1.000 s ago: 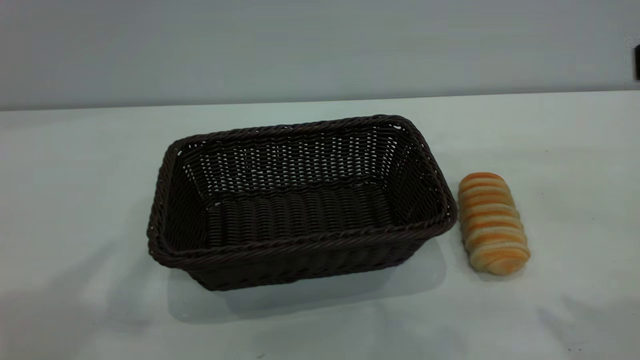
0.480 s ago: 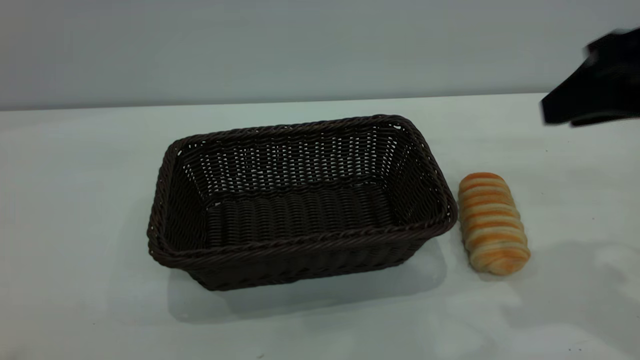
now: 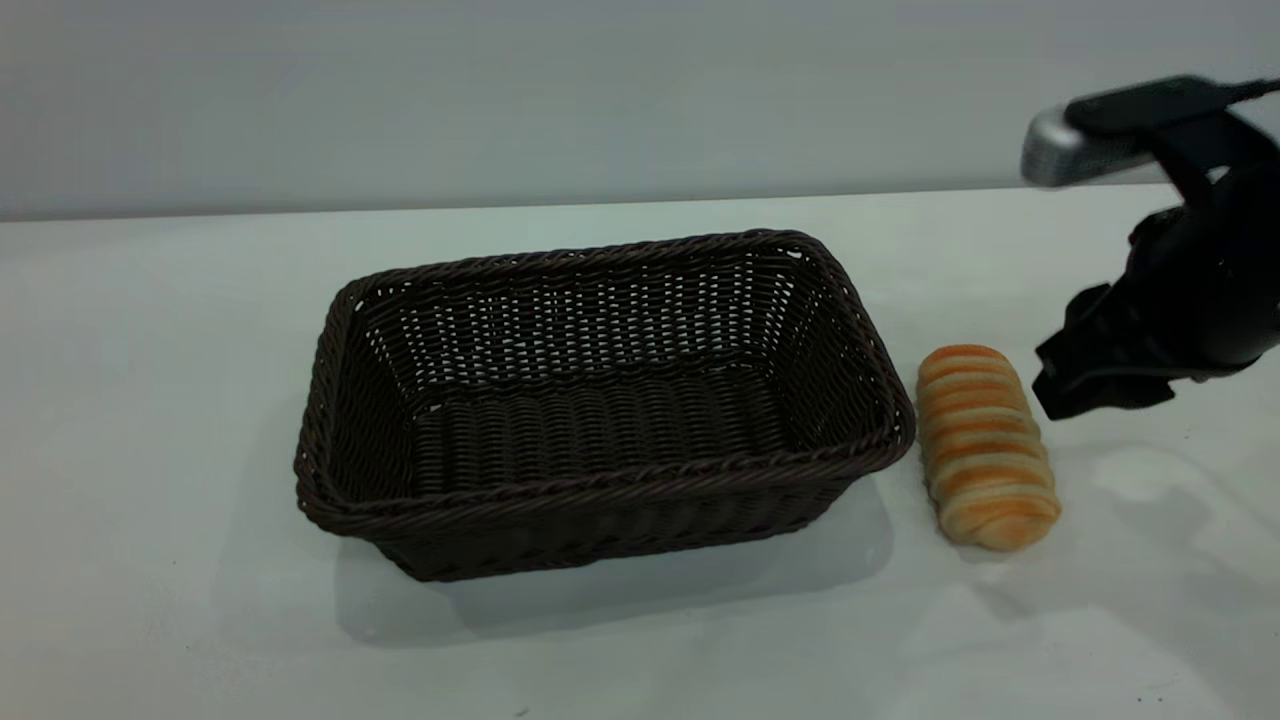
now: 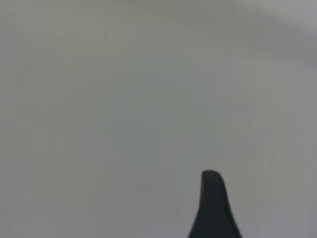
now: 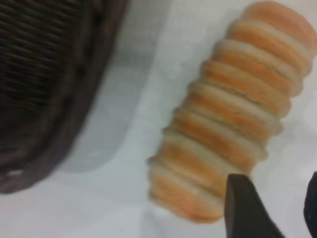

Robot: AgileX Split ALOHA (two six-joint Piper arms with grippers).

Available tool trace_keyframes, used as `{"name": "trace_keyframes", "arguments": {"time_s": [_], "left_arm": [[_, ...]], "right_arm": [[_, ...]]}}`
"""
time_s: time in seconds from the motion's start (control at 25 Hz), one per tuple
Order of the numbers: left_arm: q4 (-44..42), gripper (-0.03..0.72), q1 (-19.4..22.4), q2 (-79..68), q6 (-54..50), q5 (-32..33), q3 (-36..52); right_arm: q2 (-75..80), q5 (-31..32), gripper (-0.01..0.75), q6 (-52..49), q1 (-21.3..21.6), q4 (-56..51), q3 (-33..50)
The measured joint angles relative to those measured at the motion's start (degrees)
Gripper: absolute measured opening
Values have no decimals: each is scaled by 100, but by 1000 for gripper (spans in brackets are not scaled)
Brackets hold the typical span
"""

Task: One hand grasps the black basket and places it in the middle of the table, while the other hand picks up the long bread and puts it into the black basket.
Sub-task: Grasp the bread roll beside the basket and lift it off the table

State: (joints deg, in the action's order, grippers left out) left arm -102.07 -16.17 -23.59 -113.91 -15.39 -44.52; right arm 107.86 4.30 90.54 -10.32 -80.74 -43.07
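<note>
The striped golden-orange ridged long bread (image 3: 985, 447) lies just beside the dark woven wicker basket (image 3: 590, 400). The right gripper (image 3: 1095, 385) (apparently slightly open) nears; next, straddle and clamp.

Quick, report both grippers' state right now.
Left gripper: only one dark fingertip shows in its wrist view; state cannot be told.
Right gripper: jaws open, holding nothing, beside the long bread.
</note>
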Motion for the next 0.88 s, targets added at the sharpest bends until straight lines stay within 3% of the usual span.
{"name": "trace_keyframes", "arguments": {"time_s": [0.6, 0.88], "left_arm": [[-2, 585, 0, 0, 21, 0, 0], [-2, 559, 0, 0, 34, 5, 0]], "right_arm": [[1278, -38, 280, 151, 0, -66, -602], [1565, 414, 280, 151, 0, -273, -794]]}}
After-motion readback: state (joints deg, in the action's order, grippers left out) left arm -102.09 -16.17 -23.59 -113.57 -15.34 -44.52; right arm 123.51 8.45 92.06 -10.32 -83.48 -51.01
